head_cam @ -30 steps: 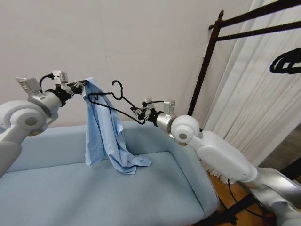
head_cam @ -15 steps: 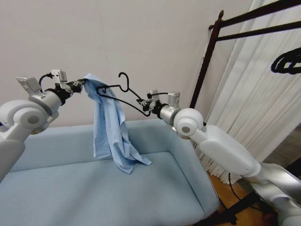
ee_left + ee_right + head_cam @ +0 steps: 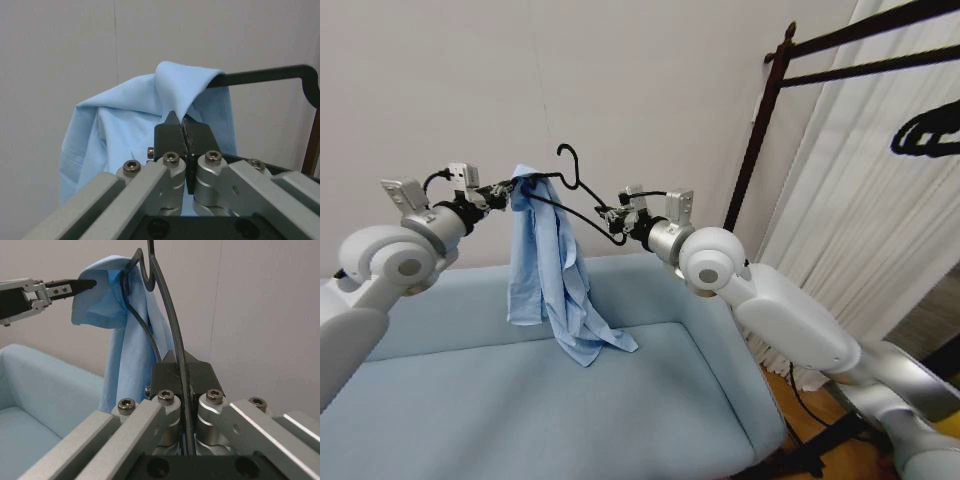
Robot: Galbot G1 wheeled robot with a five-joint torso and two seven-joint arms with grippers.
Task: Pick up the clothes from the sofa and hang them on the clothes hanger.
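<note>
Both raised, left gripper fingers pinching shirt, right gripper fingers pinching hanger, sofa below, rack rightward

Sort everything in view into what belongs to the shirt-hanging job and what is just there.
Belongs to the job:
blue shirt, pinched by the left gripper
black hanger, held by the right gripper, one end under the shirt
sofa below

Just there:
dark wooden rack
white curtain
wall

Hanger end hidden inside shirt.
</note>
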